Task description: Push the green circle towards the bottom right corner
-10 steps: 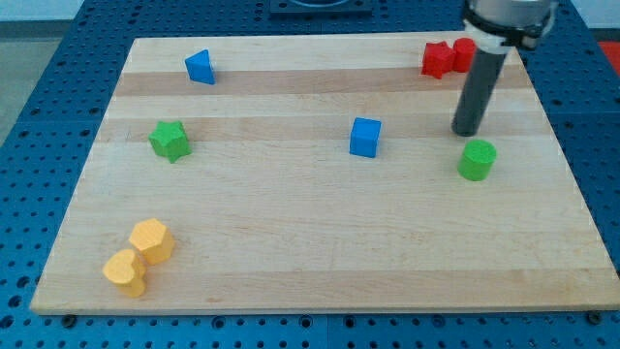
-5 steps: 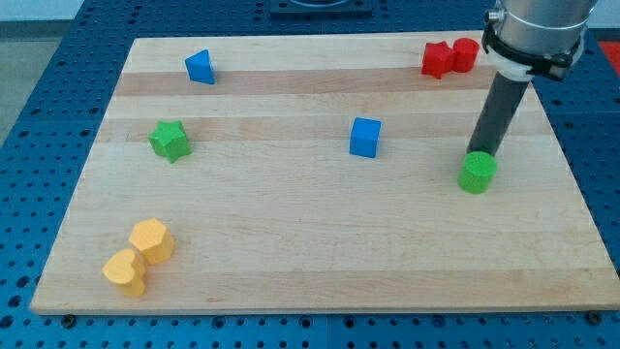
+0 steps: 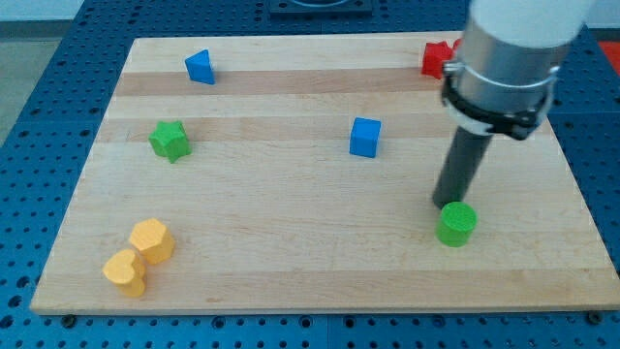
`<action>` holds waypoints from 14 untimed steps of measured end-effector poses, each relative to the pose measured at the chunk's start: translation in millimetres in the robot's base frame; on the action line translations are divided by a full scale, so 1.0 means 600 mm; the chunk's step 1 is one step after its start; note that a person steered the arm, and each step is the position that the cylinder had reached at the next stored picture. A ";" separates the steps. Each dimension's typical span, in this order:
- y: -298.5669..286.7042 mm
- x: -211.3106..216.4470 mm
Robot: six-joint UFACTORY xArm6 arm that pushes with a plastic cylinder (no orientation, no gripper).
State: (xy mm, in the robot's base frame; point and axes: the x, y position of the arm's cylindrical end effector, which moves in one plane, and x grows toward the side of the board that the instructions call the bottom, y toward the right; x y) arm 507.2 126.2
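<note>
Tip (image 3: pixel 447 203) of the rod sits at the upper-left edge of the green circle (image 3: pixel 456 223), touching or all but touching it. No claw on this rig, so nothing is clenched or released; contact is by pushing only.

Green circle lies in the lower right part of the desk (image 3: pixel 291 252), nearer the view's bottom edge than the top, but short of the corner: bare wood shows to its right and below it.

Other blocks, all well apart from the action:
- blue cube (image 3: pixel 364 137) near centre
- blue triangular block (image 3: pixel 200 66) upper left
- green star (image 3: pixel 170 141) at left
- two yellow blocks (image 3: pixel 139 255) touching each other, lower left
- two red blocks (image 3: pixel 436 58) at top right, partly hidden by the arm

Judgement: task partly done. Circle is in the correct quadrant; remaining work is a push down and to the view's right. Tip's position behind the circle, up-left, suits that direction.
</note>
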 end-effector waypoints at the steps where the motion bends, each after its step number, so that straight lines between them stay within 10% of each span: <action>1: -0.050 0.002; 10: 0.064 0.026; 14: -0.511 -0.050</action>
